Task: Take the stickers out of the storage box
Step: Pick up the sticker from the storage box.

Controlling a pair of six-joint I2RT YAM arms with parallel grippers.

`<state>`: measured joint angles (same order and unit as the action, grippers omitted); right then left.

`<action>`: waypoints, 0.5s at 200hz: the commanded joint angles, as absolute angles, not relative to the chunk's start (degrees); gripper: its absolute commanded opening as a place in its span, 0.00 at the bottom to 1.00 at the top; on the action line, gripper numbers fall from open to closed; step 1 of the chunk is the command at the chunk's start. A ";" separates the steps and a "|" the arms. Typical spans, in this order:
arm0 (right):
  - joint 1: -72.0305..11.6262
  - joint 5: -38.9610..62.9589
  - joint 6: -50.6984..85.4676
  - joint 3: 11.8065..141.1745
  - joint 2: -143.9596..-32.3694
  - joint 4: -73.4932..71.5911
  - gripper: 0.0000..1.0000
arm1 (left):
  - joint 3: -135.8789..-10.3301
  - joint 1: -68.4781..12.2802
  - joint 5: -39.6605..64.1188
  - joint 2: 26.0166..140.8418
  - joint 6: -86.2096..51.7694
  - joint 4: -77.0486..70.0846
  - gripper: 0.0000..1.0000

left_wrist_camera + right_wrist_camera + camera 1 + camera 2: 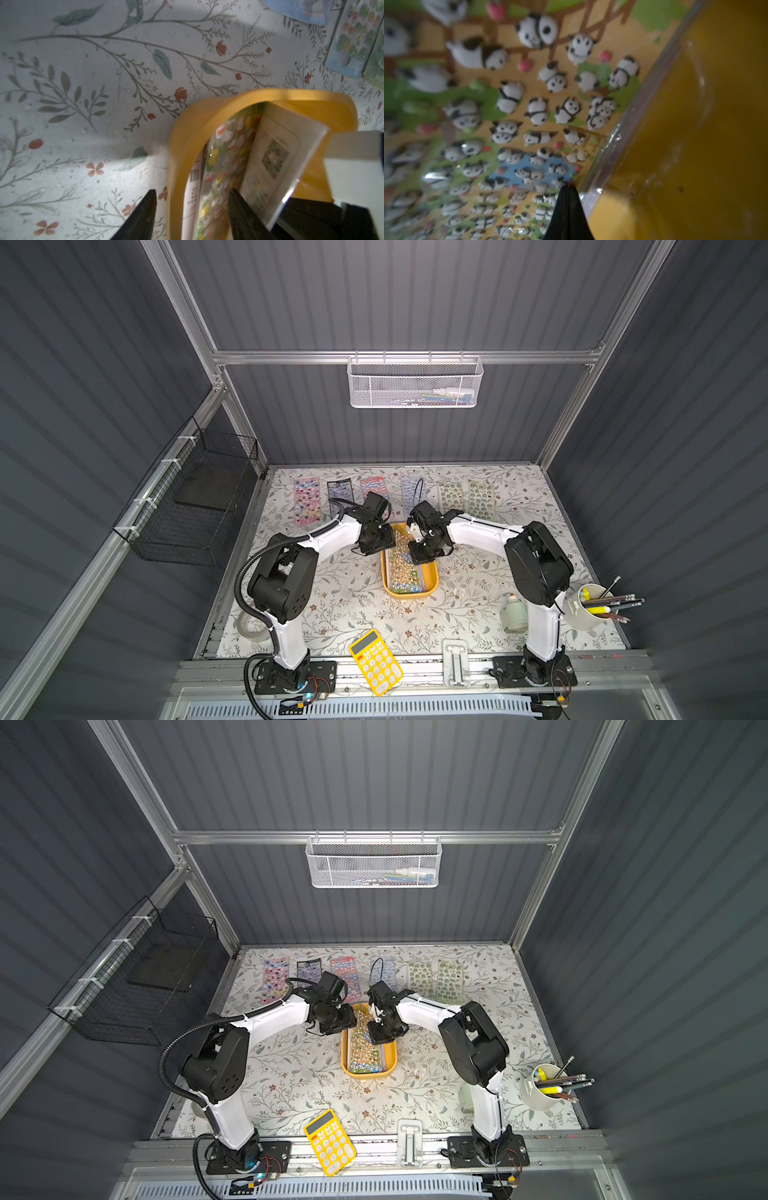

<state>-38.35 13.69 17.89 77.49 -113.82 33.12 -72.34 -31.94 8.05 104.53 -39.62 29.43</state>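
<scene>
Stickers (403,568) run near-to-far in the storage box (411,594); my right gripper (568,195) pinches the tilted sheet (280,158) by its edge, left gripper (192,191) spread astride the left wall (178,145).

Both top views sit high above the table's (357,605) front edge, looking steeply down toward its back edge. They are far off and frame the whole table almost identically. Left wrist view: close over the storage box's (182,133) back end, facing down. Right wrist view: very near, inside the storage box, on the stickers (529,114). Both wrist views share the storage box.
</scene>
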 commanded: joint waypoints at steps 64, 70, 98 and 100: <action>-38.76 13.36 17.06 73.96 -116.19 29.88 0.01 | -74.39 -32.25 3.90 98.26 -39.73 29.90 0.74; -38.76 13.37 16.90 73.87 -116.29 29.79 0.01 | -73.88 -32.26 3.77 97.65 -39.72 29.19 0.74; -38.76 13.91 16.66 73.92 -116.66 29.53 0.01 | -73.07 -32.23 5.17 97.38 -39.44 26.90 0.67; -38.80 14.00 16.62 73.92 -116.70 29.49 0.01 | -73.16 -32.25 5.36 97.56 -39.35 26.85 0.66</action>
